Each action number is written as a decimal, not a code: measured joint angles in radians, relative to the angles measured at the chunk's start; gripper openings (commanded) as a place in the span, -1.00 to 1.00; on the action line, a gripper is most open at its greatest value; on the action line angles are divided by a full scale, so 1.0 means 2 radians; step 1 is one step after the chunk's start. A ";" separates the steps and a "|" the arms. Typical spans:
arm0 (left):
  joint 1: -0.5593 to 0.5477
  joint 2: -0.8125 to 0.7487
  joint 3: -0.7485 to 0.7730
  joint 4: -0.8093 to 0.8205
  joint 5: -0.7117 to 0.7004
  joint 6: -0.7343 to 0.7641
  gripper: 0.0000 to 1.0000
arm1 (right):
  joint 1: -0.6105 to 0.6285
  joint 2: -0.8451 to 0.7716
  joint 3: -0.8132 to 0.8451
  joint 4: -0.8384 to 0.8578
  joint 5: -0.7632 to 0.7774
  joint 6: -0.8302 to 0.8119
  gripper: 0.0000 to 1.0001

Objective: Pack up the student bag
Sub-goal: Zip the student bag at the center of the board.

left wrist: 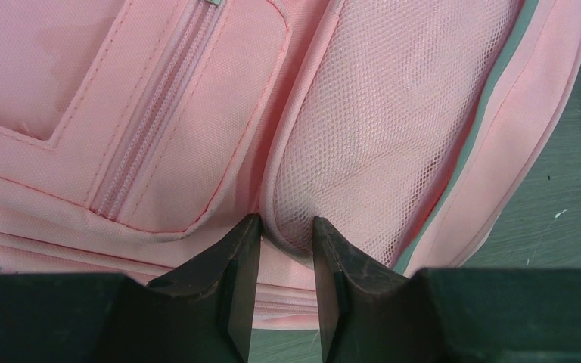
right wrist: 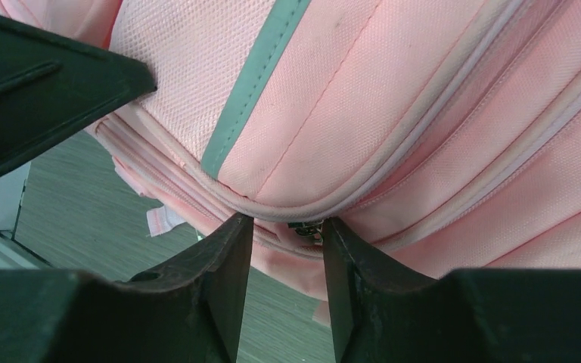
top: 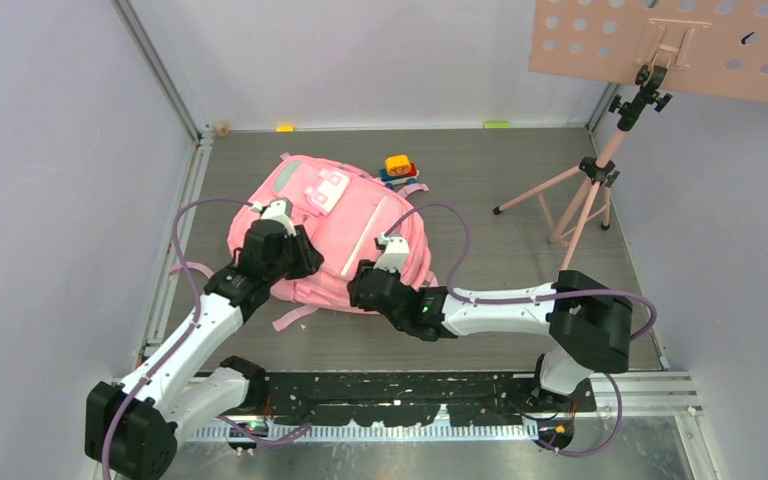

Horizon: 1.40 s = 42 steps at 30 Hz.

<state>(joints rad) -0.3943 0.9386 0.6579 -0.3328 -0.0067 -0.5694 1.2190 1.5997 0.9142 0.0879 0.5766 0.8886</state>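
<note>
The student bag (top: pixel 345 225) is a pink backpack lying flat mid-table, with its white and grey-green patches towards the back. My left gripper (top: pixel 298 252) is at the bag's near left edge. In the left wrist view (left wrist: pixel 287 223) it is part open, with a fold at the lower rim of the mesh side pocket (left wrist: pixel 393 113) between the tips. My right gripper (top: pixel 360 285) is at the bag's near edge. In the right wrist view (right wrist: pixel 286 225) its jaws are apart, with a small dark zipper pull (right wrist: pixel 306 228) between the tips, close to the right finger.
A yellow, red and blue toy (top: pixel 398 168) lies just behind the bag. A pink tripod stand (top: pixel 585 195) with a perforated board (top: pixel 675 45) stands at the back right. Loose pink straps (top: pixel 295 317) trail on the table. Walls close in on both sides.
</note>
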 measured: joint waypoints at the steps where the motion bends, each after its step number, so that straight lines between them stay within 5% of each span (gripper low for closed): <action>1: 0.000 0.000 0.000 0.000 0.000 0.000 -0.34 | -0.003 0.001 0.000 0.001 0.000 0.003 -0.13; 11: 0.001 0.004 0.000 0.002 -0.001 0.000 -0.38 | -0.010 0.019 0.017 -0.027 0.003 0.025 -0.97; 18: 0.001 0.007 0.000 0.006 -0.002 0.001 -0.55 | -0.011 0.006 0.029 -0.064 0.001 0.003 -0.99; 29: -0.003 0.014 -0.013 0.027 -0.021 0.014 -0.62 | -0.090 -0.016 0.088 -0.213 -0.112 -0.149 -0.99; 42: -0.006 0.036 -0.027 0.083 -0.039 0.032 -0.63 | -0.169 0.051 0.156 -0.251 -0.146 -0.286 -0.99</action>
<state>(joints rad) -0.4057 1.0115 0.6029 -0.1661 -0.0853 -0.5060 0.8810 1.7027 1.2266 -0.4141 0.2840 0.3168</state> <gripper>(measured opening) 0.222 0.056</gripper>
